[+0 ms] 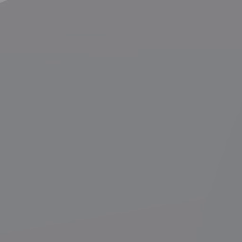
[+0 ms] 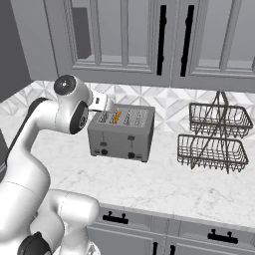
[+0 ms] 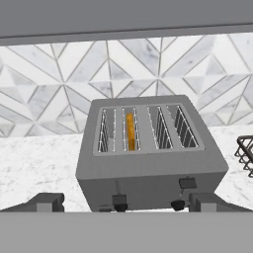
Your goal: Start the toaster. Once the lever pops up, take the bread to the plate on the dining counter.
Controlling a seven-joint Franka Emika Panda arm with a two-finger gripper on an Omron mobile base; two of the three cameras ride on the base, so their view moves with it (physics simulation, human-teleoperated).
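My fingers point(image 3: 126, 201) stood spread wide, empty | bread point(image 3: 130, 131) sat in toaster point(image 3: 148, 153) slot, 12 o'clock of me | levers at 6 o'clock face | risk: I could hit the wrong lever, or shove toaster across desk point(image 2: 149, 184).

No text, label, brand, number or sign can be read anywhere. The toaster point(image 3: 148, 153) at the back edge of the table point(image 2: 164, 184) has a plain grey front with small dark knobs and levers, none lettered. The wire basket rack point(image 2: 215, 137), the cabinet doors point(image 2: 149, 40) and the patterned wall tiles point(image 3: 59, 84) carry no markings either.
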